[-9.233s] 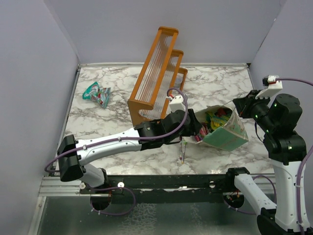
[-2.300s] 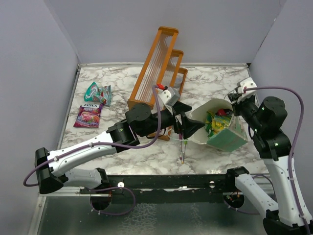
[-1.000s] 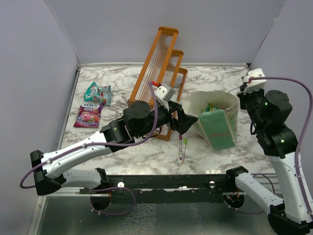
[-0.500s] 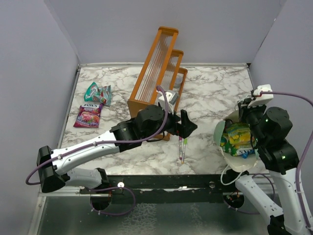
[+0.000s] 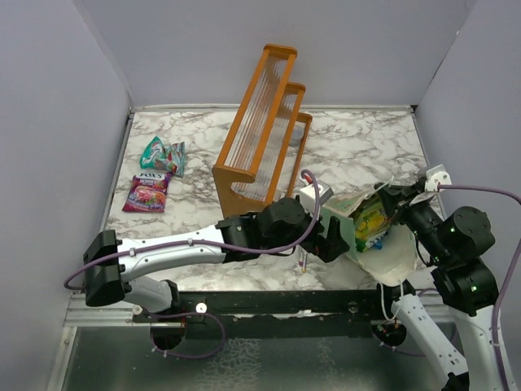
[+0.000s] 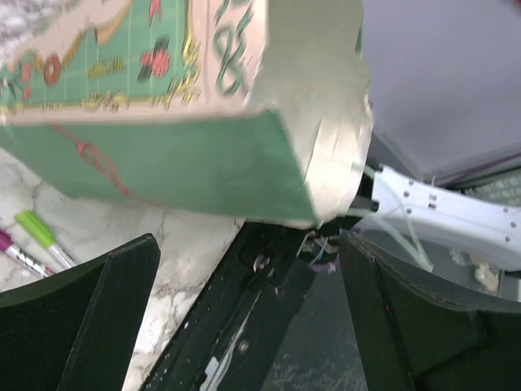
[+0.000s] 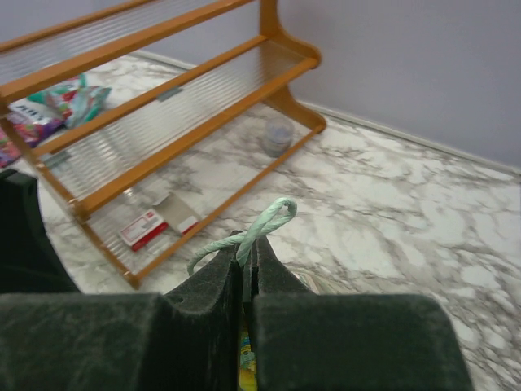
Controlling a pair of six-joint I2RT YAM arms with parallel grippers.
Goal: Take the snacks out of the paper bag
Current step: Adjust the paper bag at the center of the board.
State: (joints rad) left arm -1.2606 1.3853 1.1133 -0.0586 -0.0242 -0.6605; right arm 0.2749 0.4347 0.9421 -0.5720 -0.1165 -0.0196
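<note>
— How will the snacks (image 5: 370,221) handle for us?
— Light, crinkly, slippery foil, we judge; we'd pinch a flat sealed edge, not the puffed middle. They sit inside the paper bag (image 5: 389,254), held up and tipped at the near right of the orange slatted rack (image 5: 260,130); a teal packet (image 5: 161,155) and a magenta packet (image 5: 146,192) lie left of the rack
— And our arms?
— Our right gripper (image 7: 247,254) is clamped on the bag's cord handle, which could tear. Our left gripper (image 6: 248,251) reaches past the rack's near foot, jaws spread wide just beside the bag's lower corner, holding nothing
</note>
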